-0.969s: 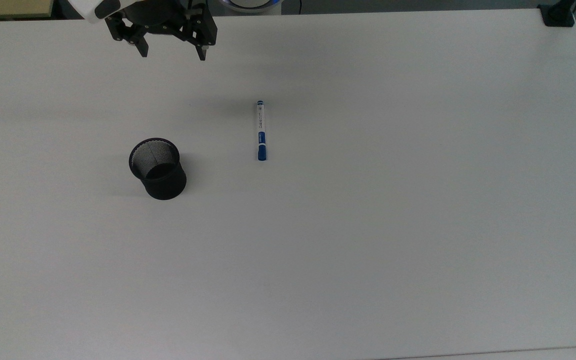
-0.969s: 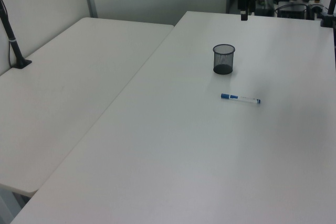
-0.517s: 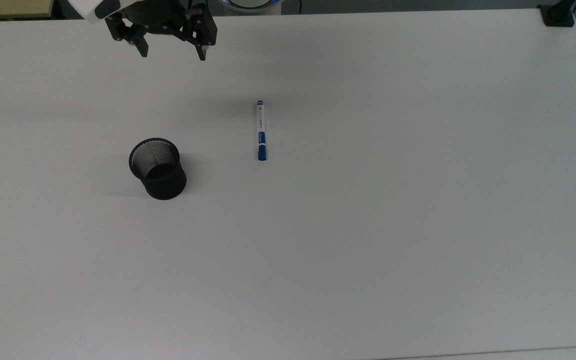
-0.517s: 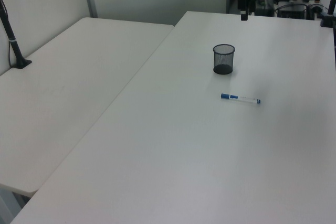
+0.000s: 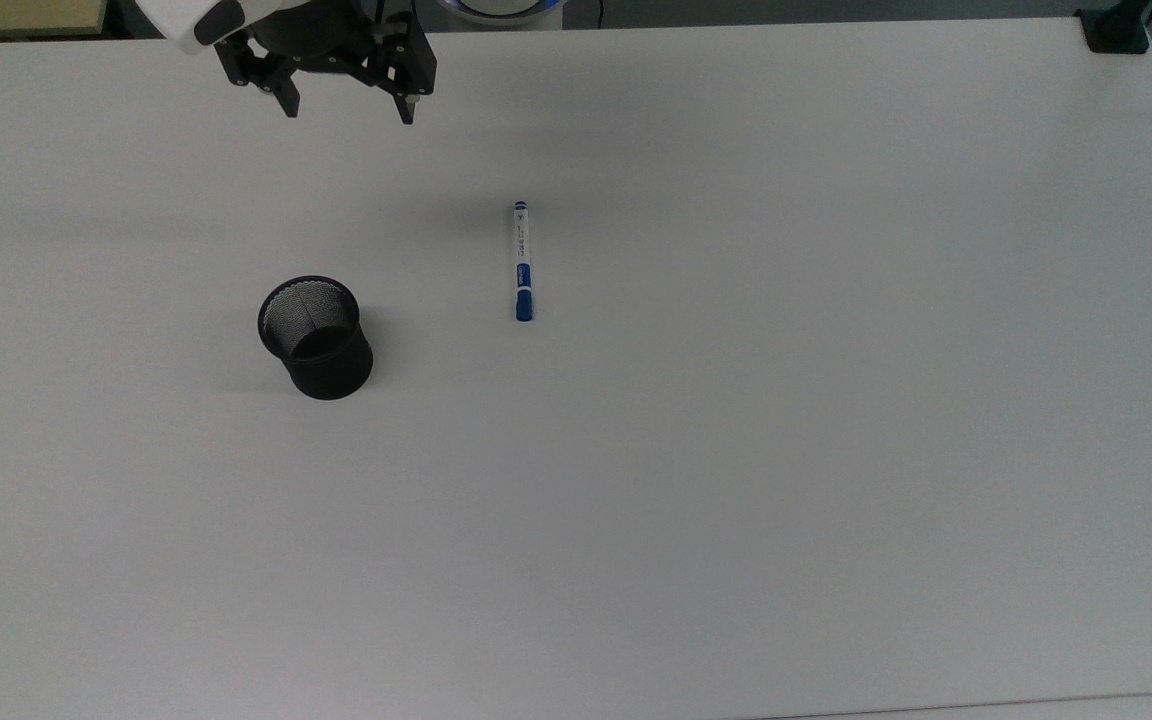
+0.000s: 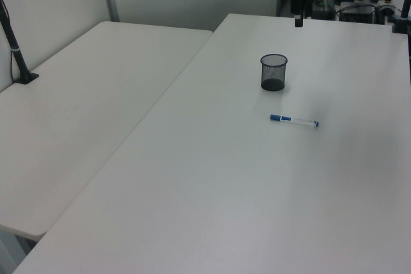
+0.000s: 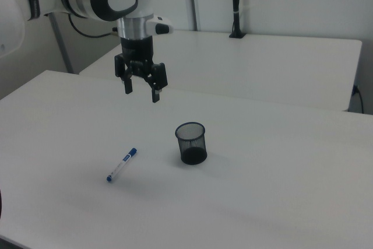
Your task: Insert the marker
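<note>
Since the marker (image 5: 522, 262) lies flat on the table (image 5: 786, 450) — well apart from the mesh cup (image 5: 316, 338) (upright, mouth free) — the gripper (image 5: 347, 108) hovers high, jaws wide, holding nothing, ready to descend.

one marker (image 5: 522, 262), one black mesh cup (image 5: 315, 337) and one pincer (image 5: 347, 109) over two white tables (image 6: 83, 133).

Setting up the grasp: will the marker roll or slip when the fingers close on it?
The marker is a slim round barrel lying flat on the smooth table, so it would probably roll if nudged sideways. It looks rigid and light. The open gripper hangs well clear of it.
</note>
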Controlling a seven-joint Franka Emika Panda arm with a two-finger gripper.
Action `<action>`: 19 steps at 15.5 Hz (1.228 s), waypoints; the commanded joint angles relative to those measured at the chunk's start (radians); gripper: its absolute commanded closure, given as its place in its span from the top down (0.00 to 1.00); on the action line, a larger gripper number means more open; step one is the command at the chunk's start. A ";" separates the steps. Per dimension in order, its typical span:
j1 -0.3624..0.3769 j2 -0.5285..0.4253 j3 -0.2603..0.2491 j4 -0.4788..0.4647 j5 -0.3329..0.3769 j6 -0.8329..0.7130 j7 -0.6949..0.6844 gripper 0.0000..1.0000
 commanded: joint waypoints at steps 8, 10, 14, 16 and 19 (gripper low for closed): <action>0.065 0.099 0.012 -0.008 0.006 0.049 -0.020 1.00; 0.106 0.128 0.010 -0.013 0.003 0.122 -0.009 1.00; 0.141 0.206 0.010 -0.008 0.006 0.178 0.029 0.94; 0.164 0.240 0.010 -0.010 0.001 0.273 0.073 0.94; 0.198 0.281 0.010 -0.010 -0.008 0.298 0.107 0.92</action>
